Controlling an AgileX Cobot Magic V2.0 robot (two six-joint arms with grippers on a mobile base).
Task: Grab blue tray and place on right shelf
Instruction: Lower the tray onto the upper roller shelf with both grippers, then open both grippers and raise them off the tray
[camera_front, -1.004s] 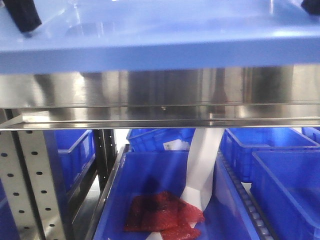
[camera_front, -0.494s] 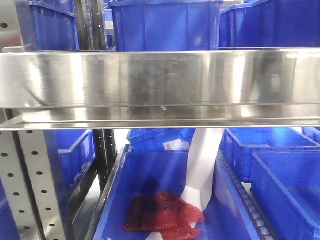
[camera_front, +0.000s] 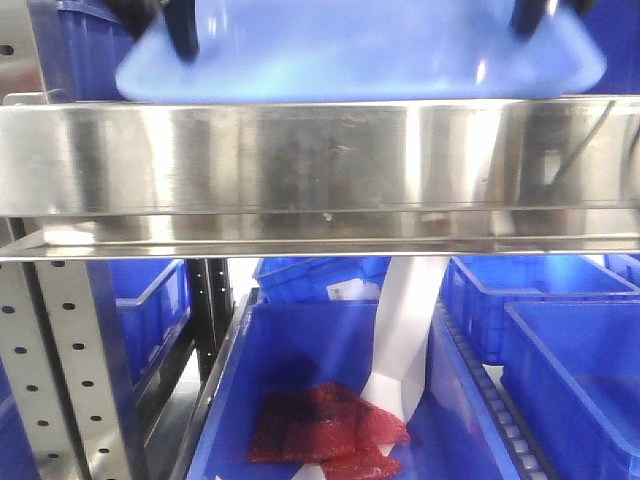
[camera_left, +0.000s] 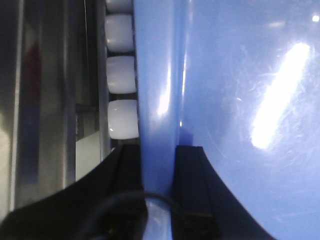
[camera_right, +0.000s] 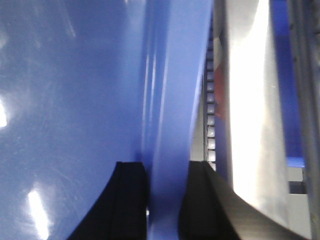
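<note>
**Tray held above the shelf lip, release still to come**

Between the black fingers of the left gripper (camera_left: 158, 172) runs the rolled rim of the wide, shallow, glossy periwinkle-blue plastic tray (camera_front: 360, 50); the jaws are closed to the thickness of that rim and pinch it from both sides. The right gripper (camera_right: 164, 192) clamps the opposite rim in the same way, its two dark pads pressed against the flared edge. Both arms thus carry the tray, which sits level just above and behind the broad brushed front lip of the shiny stainless steel shelf (camera_front: 320, 160).

Judged from this arrangement, the grasp and the lift are done; what remains is to lower the tray onto the shelf surface and open both grippers. Whether the tray base already touches the shelf cannot be told, since the lip hides it.

Outward of the left gripper's fingers lies a row of rounded white rollers (camera_left: 122, 75); outward of the right gripper's, bright steel. The tray plastic is smooth and reflective, with fine scratches. Below the shelf stand deep, darker blue plastic bins (camera_front: 330, 390).
</note>
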